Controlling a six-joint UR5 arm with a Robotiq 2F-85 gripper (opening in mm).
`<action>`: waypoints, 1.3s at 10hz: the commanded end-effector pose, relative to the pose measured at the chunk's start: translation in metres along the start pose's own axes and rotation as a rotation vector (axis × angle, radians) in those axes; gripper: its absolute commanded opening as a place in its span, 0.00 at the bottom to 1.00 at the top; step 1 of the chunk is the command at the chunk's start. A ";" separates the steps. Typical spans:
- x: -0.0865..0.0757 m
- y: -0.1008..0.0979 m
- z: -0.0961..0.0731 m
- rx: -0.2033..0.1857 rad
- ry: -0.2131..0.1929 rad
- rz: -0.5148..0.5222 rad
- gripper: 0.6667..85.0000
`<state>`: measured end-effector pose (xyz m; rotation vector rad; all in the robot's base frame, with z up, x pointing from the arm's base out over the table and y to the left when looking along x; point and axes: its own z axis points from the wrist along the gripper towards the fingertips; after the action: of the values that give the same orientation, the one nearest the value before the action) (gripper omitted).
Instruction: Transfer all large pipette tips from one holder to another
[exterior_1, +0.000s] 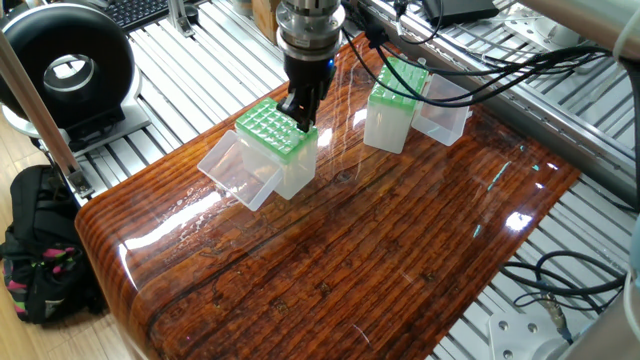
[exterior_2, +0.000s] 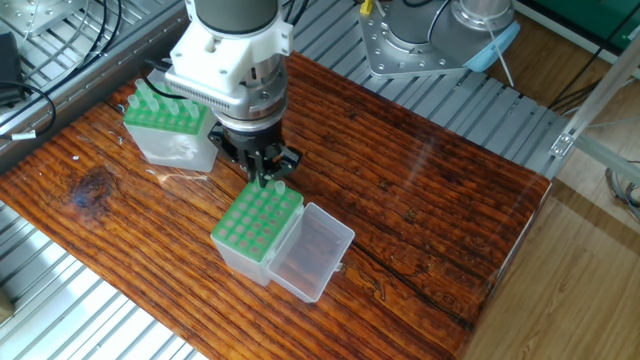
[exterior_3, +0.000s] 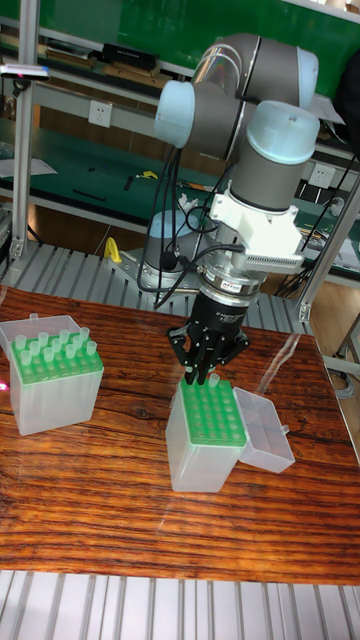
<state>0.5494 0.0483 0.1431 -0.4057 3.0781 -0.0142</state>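
Jaws drawn close together pinch a single large pipette tip (exterior_2: 277, 187) at the back corner of the nearer green-topped tip box (exterior_2: 256, 232), with the gripper (exterior_2: 264, 178) pointing straight down over it. That box's clear hinged lid (exterior_2: 313, 252) lies open beside it on the wooden table (exterior_2: 420, 190). Farther off, well apart, the other green-topped tip box (exterior_3: 48, 372) holds more large pipette tips (exterior_3: 50, 348) upright in its rack.
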 end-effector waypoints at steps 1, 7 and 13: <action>0.000 0.003 -0.011 -0.007 0.003 0.010 0.08; -0.003 -0.003 -0.044 -0.019 0.034 -0.005 0.07; -0.003 -0.016 -0.086 -0.036 0.070 -0.024 0.06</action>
<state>0.5531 0.0365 0.2104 -0.4419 3.1340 -0.0035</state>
